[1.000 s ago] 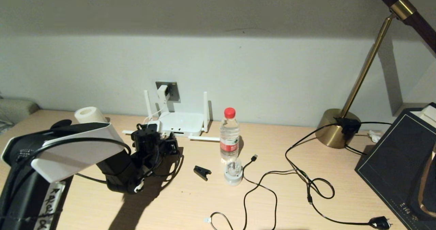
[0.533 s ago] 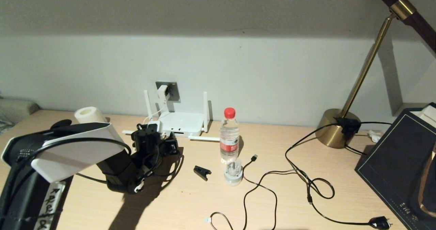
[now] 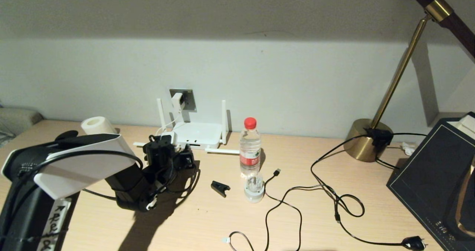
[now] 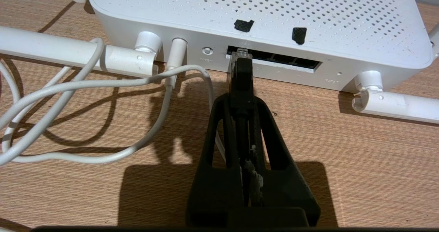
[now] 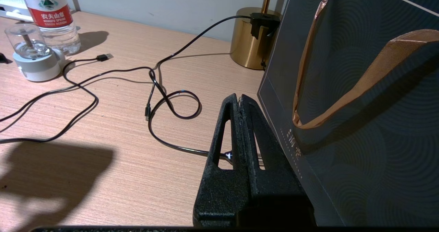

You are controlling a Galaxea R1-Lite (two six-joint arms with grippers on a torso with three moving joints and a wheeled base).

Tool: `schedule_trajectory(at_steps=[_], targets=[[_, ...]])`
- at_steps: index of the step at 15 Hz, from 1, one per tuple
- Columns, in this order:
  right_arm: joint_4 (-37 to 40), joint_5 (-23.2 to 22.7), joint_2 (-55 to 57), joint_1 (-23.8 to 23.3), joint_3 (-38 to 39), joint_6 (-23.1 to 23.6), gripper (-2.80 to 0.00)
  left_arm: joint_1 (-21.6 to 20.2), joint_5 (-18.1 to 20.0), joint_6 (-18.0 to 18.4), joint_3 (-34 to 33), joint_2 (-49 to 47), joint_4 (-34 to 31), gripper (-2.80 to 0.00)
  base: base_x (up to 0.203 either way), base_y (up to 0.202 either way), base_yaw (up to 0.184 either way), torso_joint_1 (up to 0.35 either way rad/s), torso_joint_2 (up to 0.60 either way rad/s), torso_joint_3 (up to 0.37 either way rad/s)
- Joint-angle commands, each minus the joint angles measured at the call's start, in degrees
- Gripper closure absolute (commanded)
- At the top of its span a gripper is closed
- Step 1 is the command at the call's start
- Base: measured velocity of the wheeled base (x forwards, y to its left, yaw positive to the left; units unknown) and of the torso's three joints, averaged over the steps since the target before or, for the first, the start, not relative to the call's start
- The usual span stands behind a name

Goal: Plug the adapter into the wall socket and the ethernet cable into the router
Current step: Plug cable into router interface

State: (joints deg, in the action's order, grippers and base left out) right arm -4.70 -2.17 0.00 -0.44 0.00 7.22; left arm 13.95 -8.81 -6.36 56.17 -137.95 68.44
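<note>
The white adapter [image 3: 177, 101] sits in the grey wall socket [image 3: 188, 98], its white cord [image 4: 85, 88] trailing down to the router. The white router [image 3: 196, 134] [image 4: 260, 22] lies flat on the desk below the socket, antennas spread. My left gripper [image 3: 182, 155] [image 4: 241, 100] is shut on the black ethernet cable [image 4: 241, 77]. The cable's clear tip [image 4: 240, 55] is at the leftmost opening of the router's port row. My right gripper [image 5: 240, 100] hangs shut and empty by the dark bag at the right; it does not show in the head view.
A water bottle [image 3: 249, 147] and a small clear-domed gadget [image 3: 254, 188] stand right of the router. A black clip [image 3: 220, 187], thin black USB cable [image 3: 282, 202] and lamp cord [image 3: 349, 202] lie on the desk. A brass lamp base [image 3: 367, 139] and dark gift bag [image 3: 438, 176] stand at right.
The left gripper has stayed still at the router with the cable; everything else is as before.
</note>
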Motion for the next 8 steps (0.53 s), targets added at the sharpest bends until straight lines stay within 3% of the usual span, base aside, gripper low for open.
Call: schedule_trajectory(at_steps=[1,8], targets=[[-0.04,-0.03,0.09,0.00,1.93,0.08,0.00,-0.09,-0.06,-0.05,0.08,-0.04,0.38,0.00,0.000,0.000,0.000,0.000,0.00,0.000],[-0.04,-0.03,0.09,0.00,2.02,0.08,0.00,-0.15,-0.06,-0.05,0.60,-0.13,0.38,0.00,0.000,0.000,0.000,0.000,0.00,0.000]])
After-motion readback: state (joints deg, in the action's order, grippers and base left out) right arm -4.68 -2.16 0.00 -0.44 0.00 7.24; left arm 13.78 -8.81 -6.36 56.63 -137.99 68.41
